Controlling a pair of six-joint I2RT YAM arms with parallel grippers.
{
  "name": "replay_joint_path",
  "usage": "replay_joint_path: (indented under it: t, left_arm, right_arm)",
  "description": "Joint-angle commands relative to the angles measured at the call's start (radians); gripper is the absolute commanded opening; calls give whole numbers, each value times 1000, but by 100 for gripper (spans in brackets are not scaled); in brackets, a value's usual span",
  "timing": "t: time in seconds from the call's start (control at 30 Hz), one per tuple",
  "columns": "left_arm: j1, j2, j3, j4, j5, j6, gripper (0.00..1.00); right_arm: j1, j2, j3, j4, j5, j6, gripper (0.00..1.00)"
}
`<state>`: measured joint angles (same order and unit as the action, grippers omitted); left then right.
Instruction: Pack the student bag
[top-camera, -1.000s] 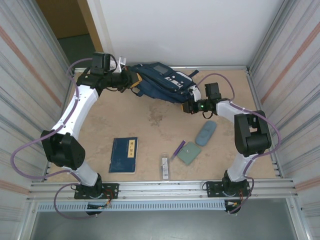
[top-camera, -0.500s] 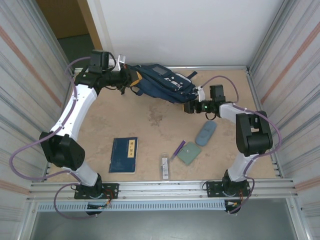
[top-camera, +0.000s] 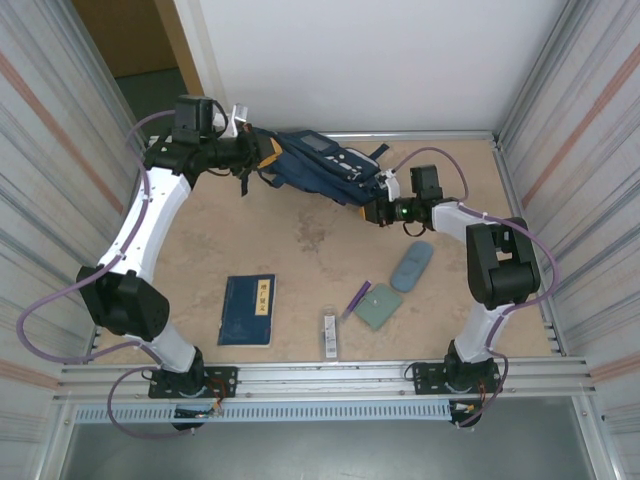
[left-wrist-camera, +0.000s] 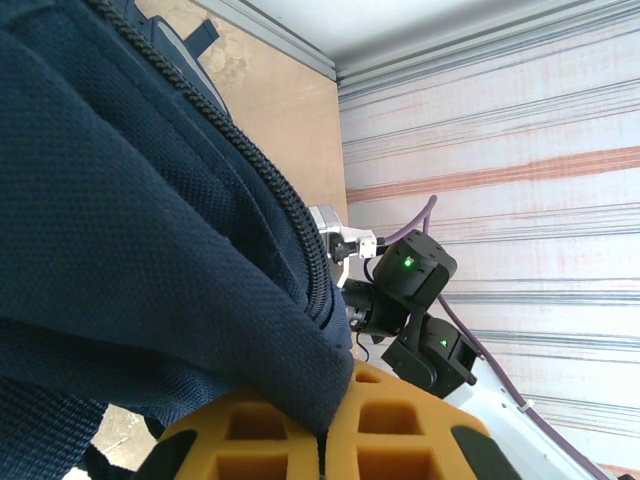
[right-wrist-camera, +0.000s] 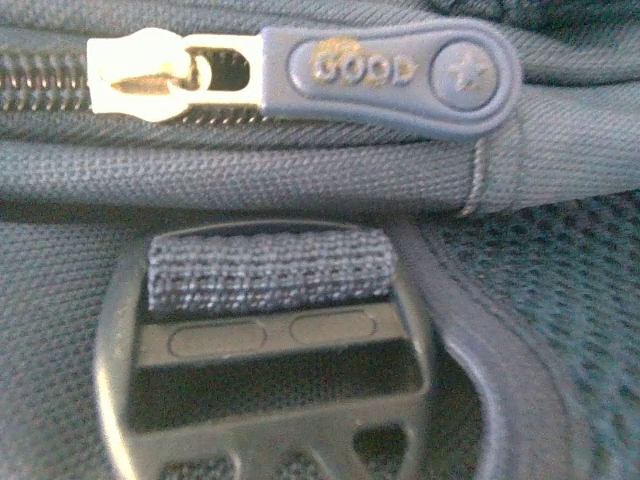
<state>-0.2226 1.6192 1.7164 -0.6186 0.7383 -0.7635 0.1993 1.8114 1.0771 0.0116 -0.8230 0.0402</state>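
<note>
**Inspector:** Top view first. Where is the student bag located?

**Technician:** The student bag (top-camera: 315, 165) is found at upper centre of the frame, spanned between the two arms at the far end of the table (top-camera: 300, 235). The left gripper (top-camera: 262, 152) is applied to its upper-left end, and the right gripper (top-camera: 376, 210) to its lower-right end.

**Inspector:** What else is registered on the table?

**Technician:** A dark-blue book (top-camera: 247, 310) is laid flat at lower left of centre. A narrow packet (top-camera: 330, 335) is seen near the lower edge. To its right, a grey-green pouch (top-camera: 378, 307) is placed with a purple pen (top-camera: 358, 297) lying against its upper-left side. A blue-grey case (top-camera: 411, 267) is found just above the pouch. All are well apart from the bag.

**Inspector:** Left wrist view: how is the claw set?

**Technician:** The yellow pads (left-wrist-camera: 420, 440) are seen at the bottom edge, closed on a fold of navy fabric pinched between them. A zipper (left-wrist-camera: 250, 170) is run diagonally across the cloth. The other arm's black head, marked by a green light, is seen at centre right against the bag's edge.

**Inspector:** Right wrist view?

**Technician:** The bag's fabric is shown at very close range. A cream zipper slider (right-wrist-camera: 165, 72) is located at upper left, with a blue pull tab (right-wrist-camera: 390, 72) embossed "GOOD" extended to the right. A slotted buckle (right-wrist-camera: 270, 342) threaded with webbing (right-wrist-camera: 268, 270) is placed below. The right claw is closed. What, if anything, is clamped in it cannot be told.
</note>
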Motion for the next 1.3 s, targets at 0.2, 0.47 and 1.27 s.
replay_joint_path:
  t: [0.2,0.47,1.27]
  left_arm:
    - [2,-45,-26,62,12,52,0]
    - [-26,-12,-103,140,-55,58,0]
    - [-116,144,-426,500,-156,6,0]
  right_arm:
    - [56,-90,-3,-168,40,-33,0]
    - [142,-98,65,-284,110,-27,2]
    - [452,52,313,-293,340,375,14]
